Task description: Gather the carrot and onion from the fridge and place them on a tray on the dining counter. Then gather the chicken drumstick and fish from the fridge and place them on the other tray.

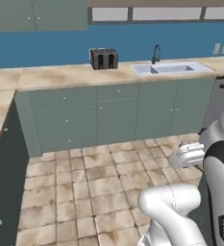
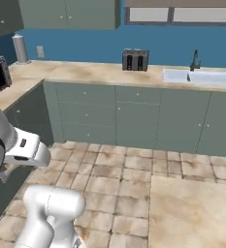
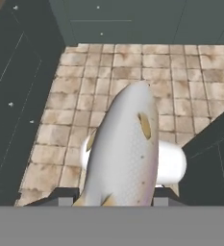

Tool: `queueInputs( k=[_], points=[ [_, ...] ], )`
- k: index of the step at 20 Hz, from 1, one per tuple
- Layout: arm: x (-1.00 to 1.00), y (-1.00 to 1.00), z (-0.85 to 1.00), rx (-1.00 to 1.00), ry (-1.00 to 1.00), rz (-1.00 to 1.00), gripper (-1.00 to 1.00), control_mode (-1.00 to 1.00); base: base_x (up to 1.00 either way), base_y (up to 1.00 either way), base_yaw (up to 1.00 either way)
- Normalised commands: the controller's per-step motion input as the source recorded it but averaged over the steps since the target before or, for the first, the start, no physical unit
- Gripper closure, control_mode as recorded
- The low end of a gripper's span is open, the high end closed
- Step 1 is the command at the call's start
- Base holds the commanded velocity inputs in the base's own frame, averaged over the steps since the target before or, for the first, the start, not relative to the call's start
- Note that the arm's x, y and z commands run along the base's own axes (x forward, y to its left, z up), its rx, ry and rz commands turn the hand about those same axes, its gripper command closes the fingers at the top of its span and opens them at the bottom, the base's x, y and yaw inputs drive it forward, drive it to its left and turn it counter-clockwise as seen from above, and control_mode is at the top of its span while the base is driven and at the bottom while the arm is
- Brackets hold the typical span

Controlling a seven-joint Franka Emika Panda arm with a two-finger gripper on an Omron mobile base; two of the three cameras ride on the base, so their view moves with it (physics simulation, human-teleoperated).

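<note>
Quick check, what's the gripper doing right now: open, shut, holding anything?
Gripper: shut on the fish, which sticks out ahead of the fingertips above the tiled floor.

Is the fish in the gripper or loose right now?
In the gripper: the fish rises from between the finger tips, carried above the tiled floor.

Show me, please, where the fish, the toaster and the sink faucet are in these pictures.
fish (image 3: 125, 149): hand view, middle of its silvery body.
toaster (image 1: 104, 58): left base view, its front face on the counter.
sink faucet (image 1: 155, 53): left base view, its dark curved neck behind the basin.
</note>
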Motion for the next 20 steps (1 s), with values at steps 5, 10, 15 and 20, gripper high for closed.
queueInputs(
  k=[5,10,15,20],
  points=[
    [0.0,0.0,0.0,0.0,0.0,0.0,1.0,1.0,1.0,0.49,-0.37],
    [0.0,0.0,0.0,0.0,0.0,0.0,1.0,1.0,0.97,0.51,-0.43],
    [0.0,0.0,0.0,0.0,0.0,0.0,1.0,1.0,0.76,0.37,-0.49],
    [0.0,0.0,0.0,0.0,0.0,0.0,1.0,1.0,0.52,0.22,-0.55]
  ],
)
